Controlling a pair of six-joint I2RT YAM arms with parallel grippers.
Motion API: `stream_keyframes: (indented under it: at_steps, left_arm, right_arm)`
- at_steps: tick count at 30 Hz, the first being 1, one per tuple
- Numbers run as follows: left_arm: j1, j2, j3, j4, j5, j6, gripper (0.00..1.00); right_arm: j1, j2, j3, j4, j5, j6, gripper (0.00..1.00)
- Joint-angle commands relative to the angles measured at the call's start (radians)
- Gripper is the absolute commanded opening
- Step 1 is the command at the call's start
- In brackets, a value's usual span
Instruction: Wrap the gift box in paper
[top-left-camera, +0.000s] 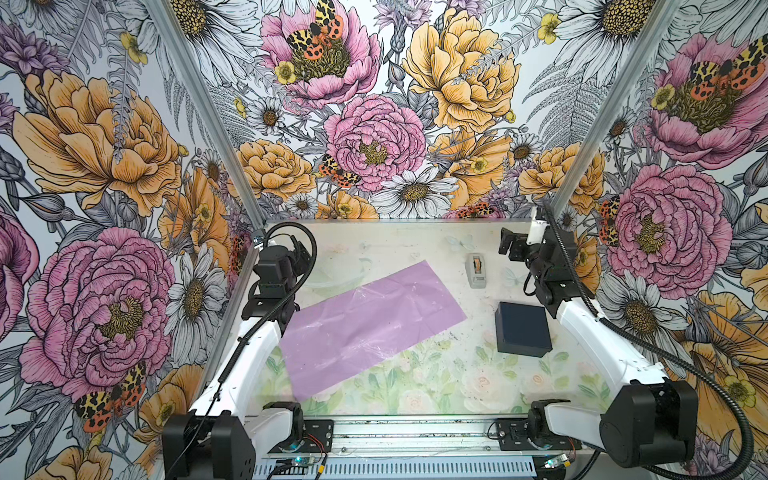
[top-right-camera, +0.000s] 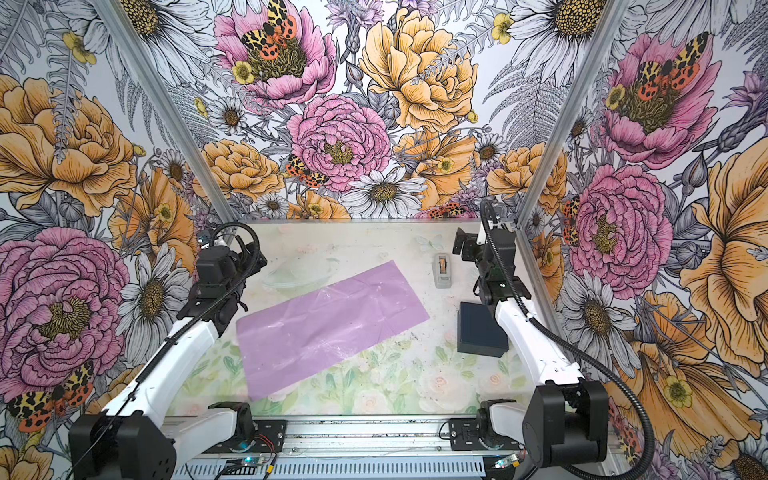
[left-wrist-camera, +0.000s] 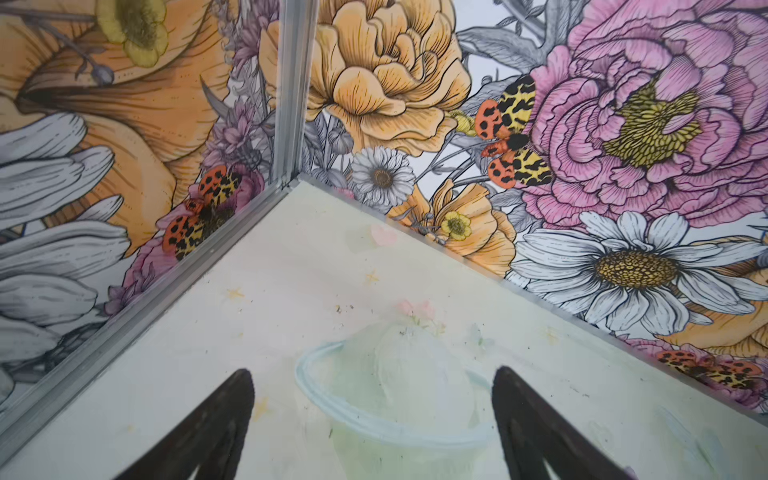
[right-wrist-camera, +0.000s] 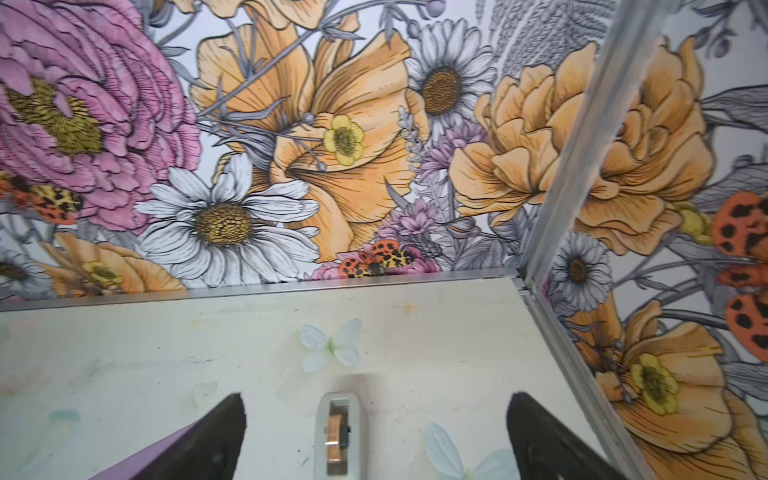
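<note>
The worktop (top-left-camera: 415, 245) is carrying everything. The paper (top-left-camera: 370, 328) is lying flat on it, purple side up. The gift box (top-left-camera: 523, 328) is sitting apart from it, beside my right arm. I am worrying the thin paper may slide or crumple, or my arm may bump the tape dispenser (top-left-camera: 478, 271). My left tool (left-wrist-camera: 372, 374) and right tool (right-wrist-camera: 375, 397) are gaping wide, holding nothing.

a robot lab cell is shown: a small tabletop (top-left-camera: 374, 241) is boxed in by flower-printed panels (top-left-camera: 104, 124) joined by bare aluminium posts (top-left-camera: 203, 108); a left arm (top-left-camera: 249, 365) and a right arm (top-left-camera: 602, 345) are mounted on a metal rail (top-left-camera: 415, 434), beside an exposed circuit board (top-left-camera: 297, 460) and loose wiring
</note>
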Motion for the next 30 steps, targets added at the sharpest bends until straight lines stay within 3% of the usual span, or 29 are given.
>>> stream_keyframes:
  at_steps: [1, 9, 15, 22, 30]
  left_arm:
    - [0.042, 0.03, 0.02, -0.437, 0.049, -0.144, 0.9]
    - [0.151, 0.065, -0.102, -0.502, 0.199, -0.247, 0.89]
    - [0.176, 0.154, -0.148, -0.458, 0.197, -0.263, 0.87]
    - [0.19, 0.202, -0.15, -0.431, 0.17, -0.273, 0.87]
    - [0.274, 0.232, -0.199, -0.374, 0.177, -0.259, 0.89]
  right_arm:
    - [0.083, 0.093, 0.074, -0.292, -0.098, 0.07, 0.99]
    - [0.235, 0.388, 0.163, -0.325, -0.253, 0.101, 0.95]
    - [0.268, 0.563, 0.241, -0.333, -0.191, 0.116, 0.94]
    - [0.267, 0.677, 0.258, -0.34, -0.219, 0.14, 0.94]
    - [0.269, 0.714, 0.215, -0.345, -0.22, 0.18, 0.94]
